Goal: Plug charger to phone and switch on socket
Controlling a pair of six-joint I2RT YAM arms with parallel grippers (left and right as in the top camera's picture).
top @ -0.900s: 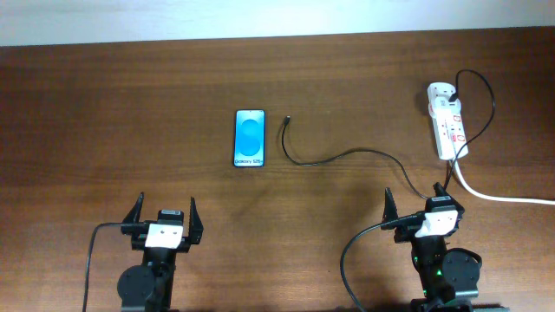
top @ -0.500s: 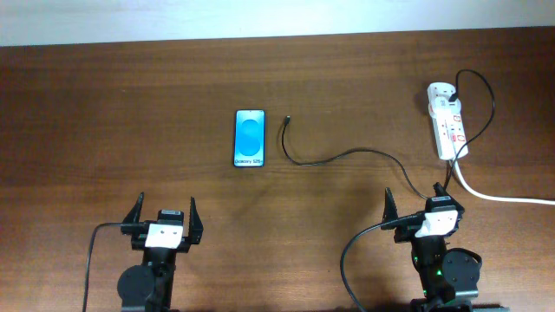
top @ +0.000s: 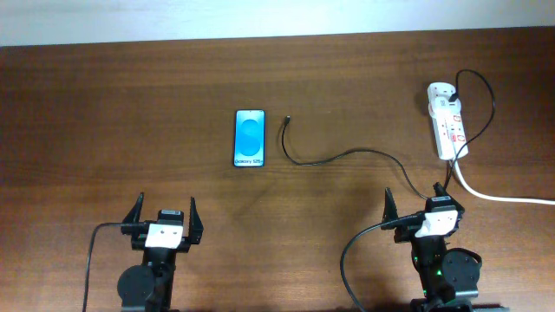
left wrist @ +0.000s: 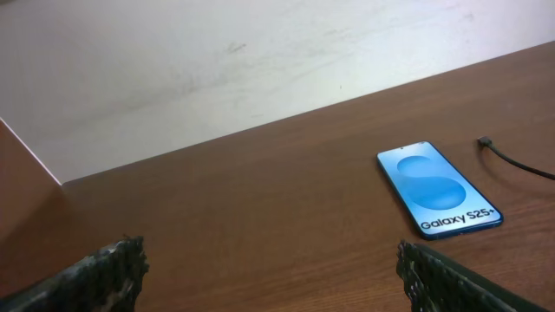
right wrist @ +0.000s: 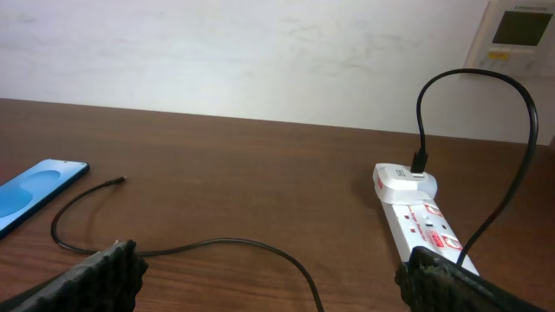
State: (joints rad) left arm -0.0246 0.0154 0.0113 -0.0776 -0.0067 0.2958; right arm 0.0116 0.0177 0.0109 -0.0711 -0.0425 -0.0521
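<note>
The phone [top: 249, 138] lies flat at the table's middle, its blue screen lit; it also shows in the left wrist view [left wrist: 438, 188] and the right wrist view [right wrist: 35, 192]. The charger [top: 334, 157], a thin black cable, runs from its plug tip [top: 287, 119] just right of the phone, past my right arm to the socket [top: 447, 126] at the far right. The cable [right wrist: 186, 247] and socket [right wrist: 421, 221] show in the right wrist view. My left gripper [top: 162, 213] and right gripper [top: 417, 200] are both open and empty near the front edge.
A thick white cord [top: 494, 194] leaves the socket toward the right edge. A light wall [left wrist: 217, 61] stands behind the table's far edge, with a white wall panel [right wrist: 519, 33] at the right.
</note>
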